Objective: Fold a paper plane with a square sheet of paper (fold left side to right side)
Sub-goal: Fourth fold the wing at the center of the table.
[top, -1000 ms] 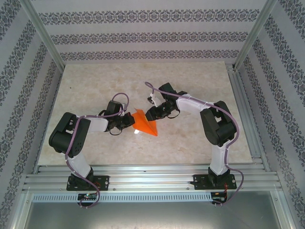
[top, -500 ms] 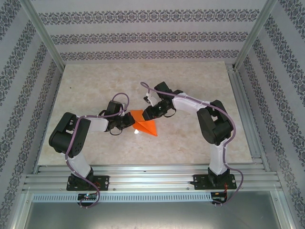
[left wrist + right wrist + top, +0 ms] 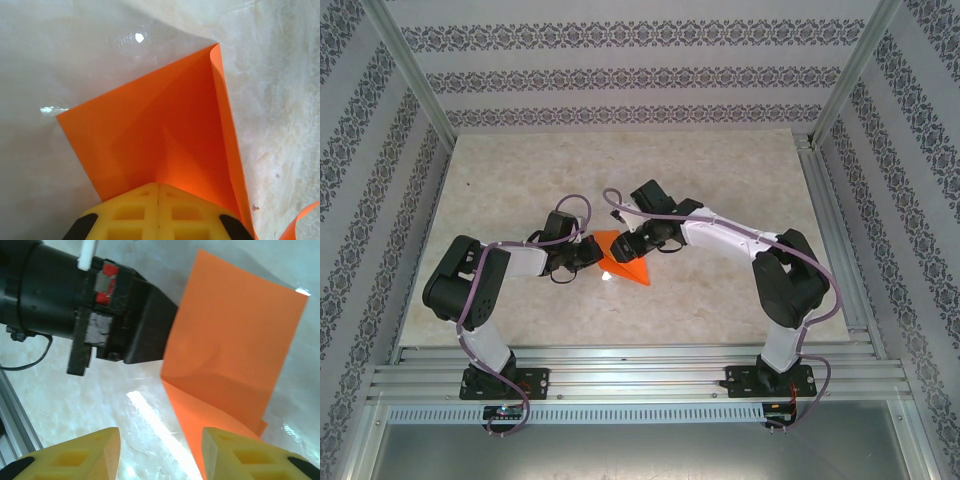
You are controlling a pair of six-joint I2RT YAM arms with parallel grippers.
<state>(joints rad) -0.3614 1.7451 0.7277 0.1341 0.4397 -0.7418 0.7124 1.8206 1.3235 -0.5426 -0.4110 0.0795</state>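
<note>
Overhead view, left to right. The left arm (image 3: 470, 285) reaches from lower left toward frame centre. The left gripper (image 3: 590, 253) lies low over the table (image 3: 520, 180), at the left edge of the square sheet of paper (image 3: 625, 265). In the left wrist view this gripper (image 3: 158, 186) has its yellow fingers (image 3: 130, 212) pressed together with no gap, their tips meeting the near edge of the orange sheet (image 3: 165, 130). Whether paper is nipped between them cannot be told.

The sheet lies just below frame centre, between the two grippers, folded to a pointed outline with its tip toward lower right. In the left wrist view its right-hand edge stands slightly raised as a narrow flap.

The right gripper (image 3: 632, 248) sits at the sheet's upper right edge. In the right wrist view this gripper (image 3: 160, 440) has its fingers (image 3: 75, 455) standing apart, with nothing held between them. The sheet (image 3: 235, 330) fills upper right, creased across, and the left gripper's black body (image 3: 125, 315) abuts its left edge.

The right arm (image 3: 780, 280) arches in from lower right.
</note>
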